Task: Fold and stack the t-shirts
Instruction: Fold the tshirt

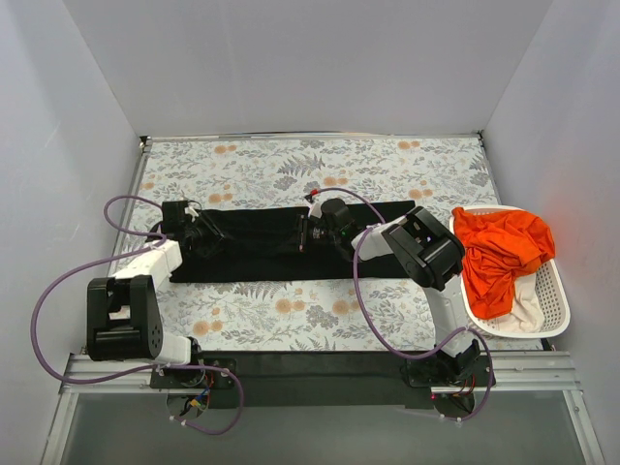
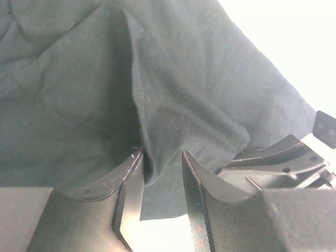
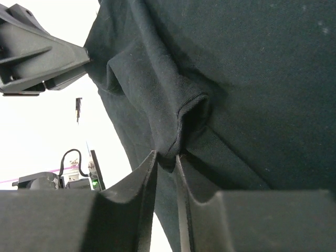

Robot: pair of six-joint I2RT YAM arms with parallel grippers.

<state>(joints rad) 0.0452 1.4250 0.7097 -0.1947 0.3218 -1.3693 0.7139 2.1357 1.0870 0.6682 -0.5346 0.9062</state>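
Note:
A black t-shirt (image 1: 262, 254) lies folded into a long strip across the middle of the floral table. My left gripper (image 1: 199, 228) sits at its left end. In the left wrist view the gripper (image 2: 161, 157) has a hanging fold of the black cloth (image 2: 199, 79) filling the gap between its fingers. My right gripper (image 1: 308, 231) is over the strip near its middle. The right wrist view shows that gripper (image 3: 167, 156) pinching a bunched seam of the cloth (image 3: 252, 79) tightly. No chest mark shows.
A white slatted basket (image 1: 557, 291) stands at the right edge of the table. It holds a crumpled orange t-shirt (image 1: 499, 247) over a cream one (image 1: 528, 310). White walls enclose the table on the left, back and right. Purple cables loop beside both arms.

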